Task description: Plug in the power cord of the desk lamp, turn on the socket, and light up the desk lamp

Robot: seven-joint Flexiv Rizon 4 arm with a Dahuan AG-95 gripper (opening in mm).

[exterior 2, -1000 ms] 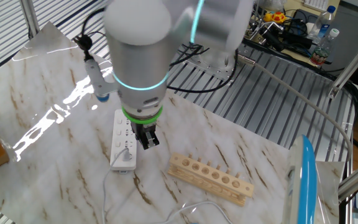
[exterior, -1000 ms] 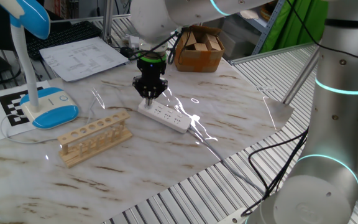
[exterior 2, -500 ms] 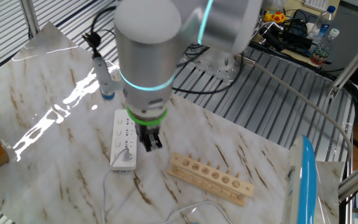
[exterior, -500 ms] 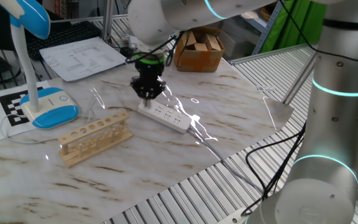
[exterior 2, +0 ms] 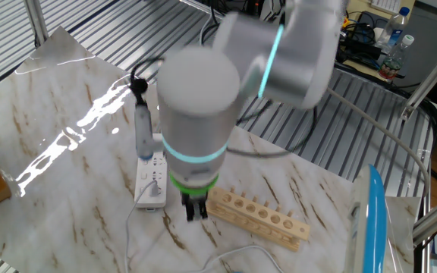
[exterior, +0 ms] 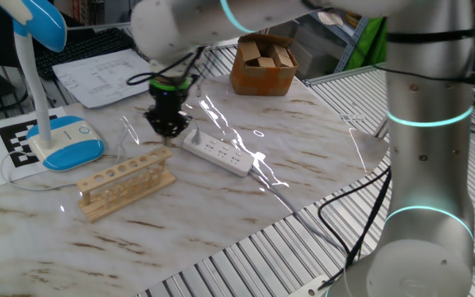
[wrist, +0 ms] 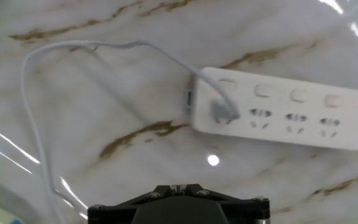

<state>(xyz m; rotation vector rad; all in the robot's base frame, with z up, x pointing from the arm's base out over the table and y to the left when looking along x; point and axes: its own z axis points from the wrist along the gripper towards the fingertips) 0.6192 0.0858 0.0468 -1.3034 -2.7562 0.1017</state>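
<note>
The socket (exterior: 218, 154) is a long white strip on the marble table, also in the other fixed view (exterior 2: 149, 178) and the hand view (wrist: 284, 116). A plug (wrist: 223, 111) sits in its end outlet, and the thin white power cord (wrist: 73, 46) loops away from it. The desk lamp stands at the far left with its blue-rimmed base (exterior: 69, 141) and blue head (exterior: 44, 22). My gripper (exterior: 168, 129) hovers left of the strip's plugged end, above bare marble near the wooden rack. Its fingers are together and hold nothing (wrist: 177, 187).
A wooden rack (exterior: 125, 182) with a row of holes lies between the lamp and the strip, also in the other fixed view (exterior 2: 257, 217). A cardboard box (exterior: 263, 65) and papers (exterior: 110, 75) are at the back. A marker card (exterior: 21, 143) lies by the lamp base.
My gripper has moved off the strip's plugged end, sideways toward the rack and lamp. The strip, plug and cord stay in place.
</note>
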